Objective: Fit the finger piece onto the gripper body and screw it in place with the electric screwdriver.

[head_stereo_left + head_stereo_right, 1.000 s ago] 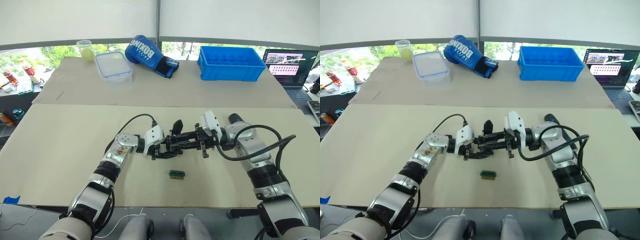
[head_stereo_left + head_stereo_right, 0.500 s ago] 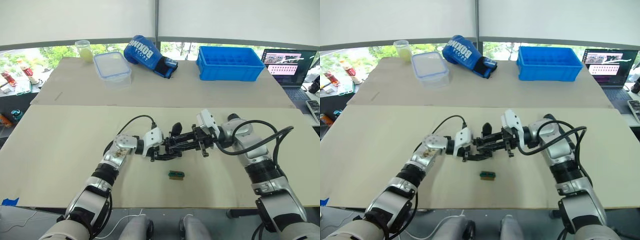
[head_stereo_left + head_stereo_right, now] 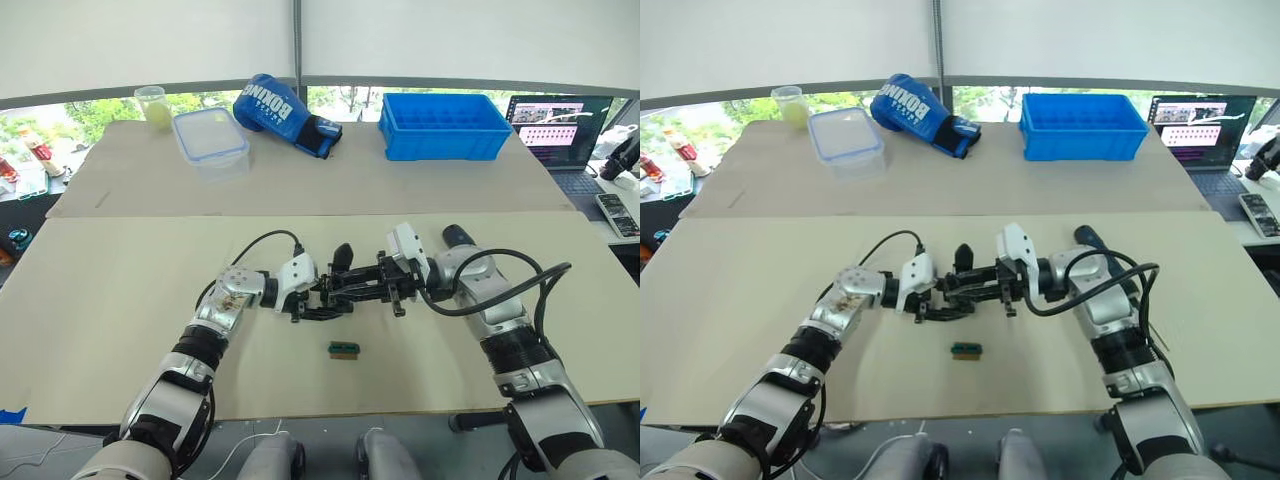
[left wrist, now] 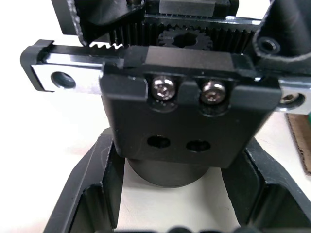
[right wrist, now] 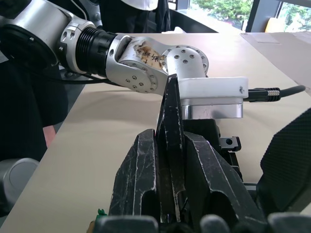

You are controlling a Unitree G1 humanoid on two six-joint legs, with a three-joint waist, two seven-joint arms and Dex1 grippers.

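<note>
- My left gripper (image 3: 322, 300) grips the gripper body (image 4: 189, 131) around its rounded base, just above the table (image 3: 120, 300), at the middle in front of me.
- My right gripper (image 3: 362, 287) is pinched on the finger piece (image 5: 172, 141), a thin flat black wedge standing on edge between my two fingers, its pointed tip aimed toward my left wrist.
- The two grippers meet tip to tip: the wedge's long axis runs across me, right to left, straight toward the body.
- The body shows a flat black block facing me with two silver screws above two empty holes, and a toothed rack behind.
- I judge the wedge must seat onto that carriage; whether it already touches I cannot tell.
- A small green-and-brown block (image 3: 343, 348) lies nearer me, apart.
</note>
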